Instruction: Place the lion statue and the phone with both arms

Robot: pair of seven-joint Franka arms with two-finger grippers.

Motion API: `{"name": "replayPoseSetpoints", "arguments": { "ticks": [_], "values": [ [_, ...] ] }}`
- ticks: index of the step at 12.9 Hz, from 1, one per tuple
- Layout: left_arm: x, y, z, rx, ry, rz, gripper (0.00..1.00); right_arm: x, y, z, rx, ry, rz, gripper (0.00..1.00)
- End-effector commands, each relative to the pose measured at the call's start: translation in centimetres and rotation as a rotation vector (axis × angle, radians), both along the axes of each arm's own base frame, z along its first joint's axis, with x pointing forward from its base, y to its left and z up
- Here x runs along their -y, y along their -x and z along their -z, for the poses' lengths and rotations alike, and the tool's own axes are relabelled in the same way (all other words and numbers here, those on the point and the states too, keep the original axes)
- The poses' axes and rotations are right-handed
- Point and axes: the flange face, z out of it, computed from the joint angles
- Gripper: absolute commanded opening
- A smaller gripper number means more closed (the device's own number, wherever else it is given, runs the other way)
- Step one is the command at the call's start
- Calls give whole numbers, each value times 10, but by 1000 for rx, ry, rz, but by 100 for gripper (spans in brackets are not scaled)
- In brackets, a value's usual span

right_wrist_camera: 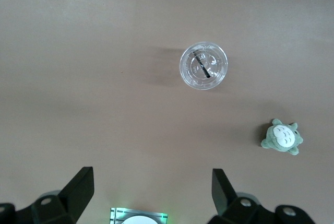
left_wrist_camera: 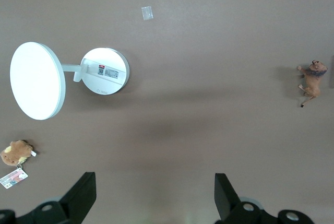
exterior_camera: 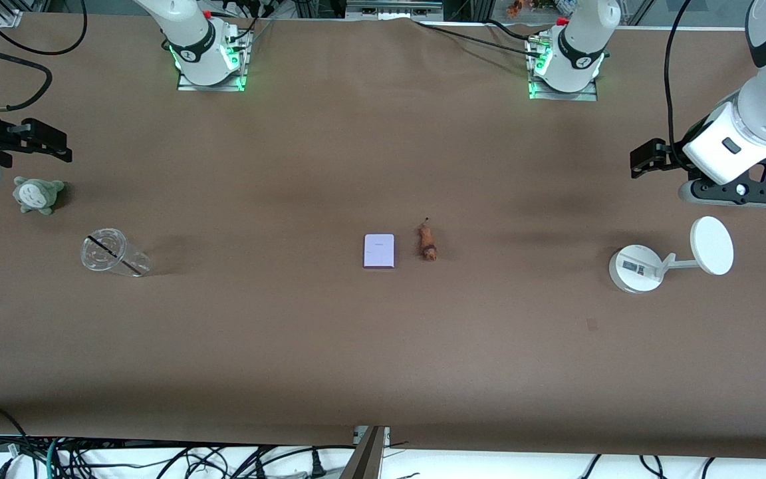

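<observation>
The phone [exterior_camera: 379,251], a pale lilac slab, lies flat at the middle of the table. The lion statue [exterior_camera: 427,242], small and orange-brown, lies just beside it toward the left arm's end, and also shows in the left wrist view [left_wrist_camera: 313,80]. The two are apart. My left gripper [exterior_camera: 637,163] is open and empty, up over bare table at the left arm's end; its jaws [left_wrist_camera: 154,195] stand wide. My right gripper [exterior_camera: 64,148] is open and empty over bare table at the right arm's end, also seen in its wrist view [right_wrist_camera: 151,190].
A white round-based stand with a disc [exterior_camera: 637,267] stands below the left gripper, also in the left wrist view [left_wrist_camera: 104,71]. A brown plush with a card tag [left_wrist_camera: 16,152] lies near it. A clear cup [exterior_camera: 112,253] and a grey-green plush [exterior_camera: 37,194] lie at the right arm's end.
</observation>
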Motion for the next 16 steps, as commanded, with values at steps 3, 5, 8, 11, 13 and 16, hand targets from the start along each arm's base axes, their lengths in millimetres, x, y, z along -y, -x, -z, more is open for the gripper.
{"name": "replayPoseSetpoints", "arguments": {
  "ticks": [3,5,8,11,13,16],
  "values": [
    [2,1,-4,-21,30,-2,100,-3,-1,-7,13,-22,3,100],
    [2,2,-4,-23,30,-2,100,-5,-2,-6,13,-22,0,100],
    [2,2,-4,-23,30,-2,100,-3,-1,-5,12,-24,3,100],
    [6,2,-3,-26,31,3,100,-4,-4,0,2,-28,3,100],
    [27,4,2,-41,63,30,100,-5,-9,12,-21,-31,-8,100],
    [65,3,25,-85,69,71,100,-5,-10,14,-21,-29,-8,100]
  ]
}}
